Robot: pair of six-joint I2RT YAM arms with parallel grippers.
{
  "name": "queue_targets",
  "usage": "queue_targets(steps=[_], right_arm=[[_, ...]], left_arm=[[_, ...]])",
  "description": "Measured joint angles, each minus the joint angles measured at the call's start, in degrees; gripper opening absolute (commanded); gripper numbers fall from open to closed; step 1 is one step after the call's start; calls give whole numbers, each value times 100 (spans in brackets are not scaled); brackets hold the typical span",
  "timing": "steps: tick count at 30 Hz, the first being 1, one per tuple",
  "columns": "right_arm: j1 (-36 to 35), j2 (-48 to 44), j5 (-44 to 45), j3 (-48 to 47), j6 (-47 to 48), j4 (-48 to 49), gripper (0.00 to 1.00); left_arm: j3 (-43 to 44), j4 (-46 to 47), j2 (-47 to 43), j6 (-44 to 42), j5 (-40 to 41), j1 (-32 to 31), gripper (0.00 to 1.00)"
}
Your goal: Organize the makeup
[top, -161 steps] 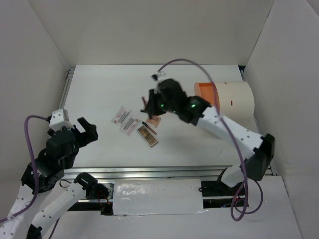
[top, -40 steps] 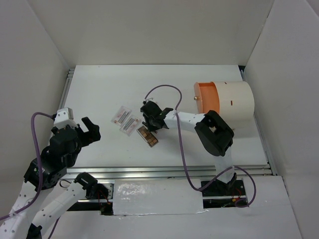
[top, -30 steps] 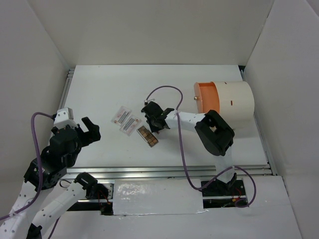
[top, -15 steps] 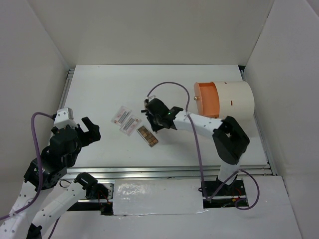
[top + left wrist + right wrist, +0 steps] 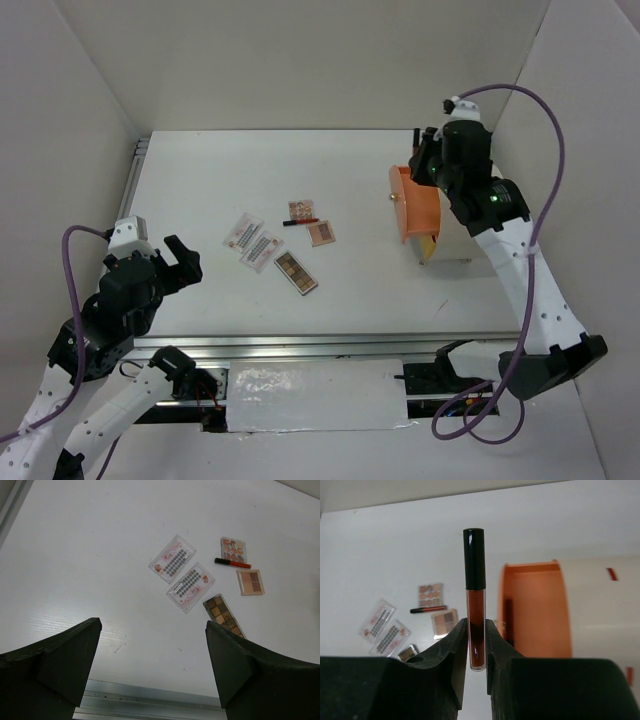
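The right claw [image 5: 476, 630] is clamped on the lower end of the dark red glossy tube with a black cap [image 5: 474, 595], holding it upright. The step in hand is judged to be depositing it in the open orange plastic drawer [image 5: 535, 615] of the large white cylinder [image 5: 605, 610], just to the claw's right and below. Centre the tube over the opening, tilt it along the drawer's length, lower, then release. A thin dark stick [image 5: 508, 620] appears to lie inside, so set down beside it. The drawer's raised walls are the only obstruction. Well to the claw's left lie a red stick [image 5: 232, 563], three brown-pink eyeshadow palettes [image 5: 251, 581] and two white pink-printed packets [image 5: 190, 587]. The left claw [image 5: 152, 630] hangs spread and empty, with the packets ahead of it.
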State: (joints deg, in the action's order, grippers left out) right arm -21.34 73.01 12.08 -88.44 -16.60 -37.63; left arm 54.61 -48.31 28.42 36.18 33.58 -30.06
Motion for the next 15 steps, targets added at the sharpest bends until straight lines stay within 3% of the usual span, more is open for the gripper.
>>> queue_targets(steps=[7,15], right_arm=[[1016,-841,-48,509,175,-258,21],[1102,-1010,-326,1432,214,-140,23]], left_arm=[[0,2,-7,-2,-7,0,99],[0,11,-7,-4,-46,0,99]])
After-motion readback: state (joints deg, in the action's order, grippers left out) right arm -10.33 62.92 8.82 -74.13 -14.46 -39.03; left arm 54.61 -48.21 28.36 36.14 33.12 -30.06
